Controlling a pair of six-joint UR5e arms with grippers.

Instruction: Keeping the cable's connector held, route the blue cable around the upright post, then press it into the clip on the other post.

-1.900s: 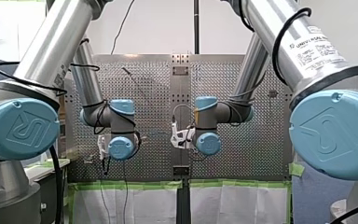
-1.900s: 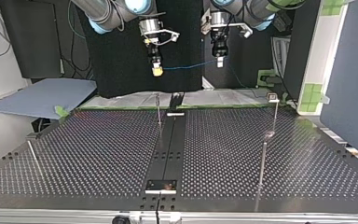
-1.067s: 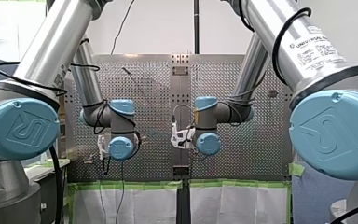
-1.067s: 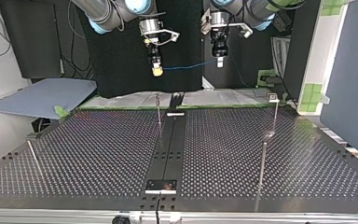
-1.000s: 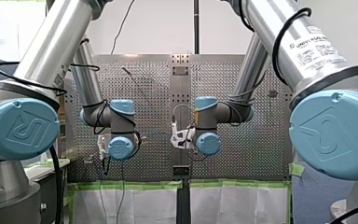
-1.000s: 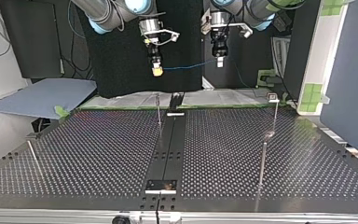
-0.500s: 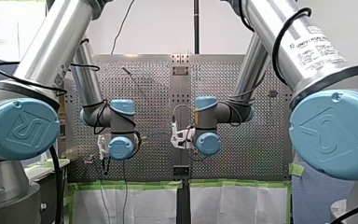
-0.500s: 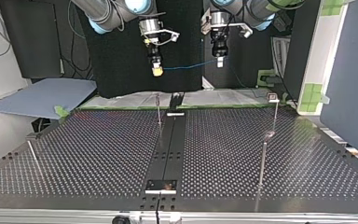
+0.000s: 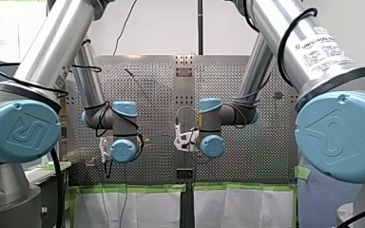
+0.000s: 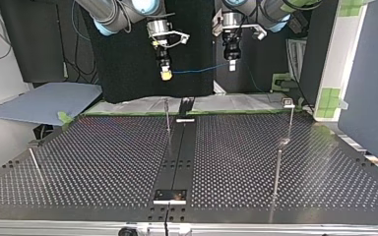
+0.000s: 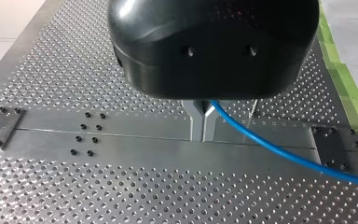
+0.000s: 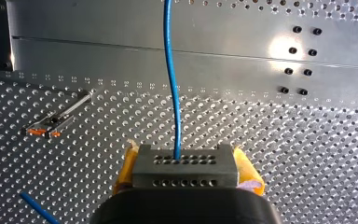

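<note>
The cable (image 10: pixel 199 69) hangs in the air in the upper middle of the top view, a thin blue line strung between the two grippers, well above the table (image 10: pixel 103 162). It runs from the right gripper (image 10: pixel 166 74), left of centre, slightly upward to the left gripper (image 10: pixel 232 65), right of centre.

In the right wrist view the right gripper (image 12: pixel 185 173) is closed on the connector (image 12: pixel 185 167), a grey block with rows of small holes. The connector sits clamped between the yellow pads (image 12: pixel 125 170), one showing on each side of it. The cable (image 12: pixel 171 88) leaves the connector's face and runs straight ahead of the gripper, over the table's plain centre strip (image 12: pixel 121 28). A second short bit of blue cable shows beside the gripper, low over the holes.

In the left wrist view the left gripper (image 11: pixel 203 125) has its metal fingers (image 11: pixel 196 122) pressed together on the cable (image 11: pixel 279 150). The cable comes out from between them near their roots and sweeps away to one side above the table.

In the top view a thin post (image 10: pixel 167 117) stands upper centre, below the right gripper. A second post (image 10: pixel 290 123), with the clip (image 10: pixel 288 103) on top, stands at the upper right. The cable touches neither.
</note>
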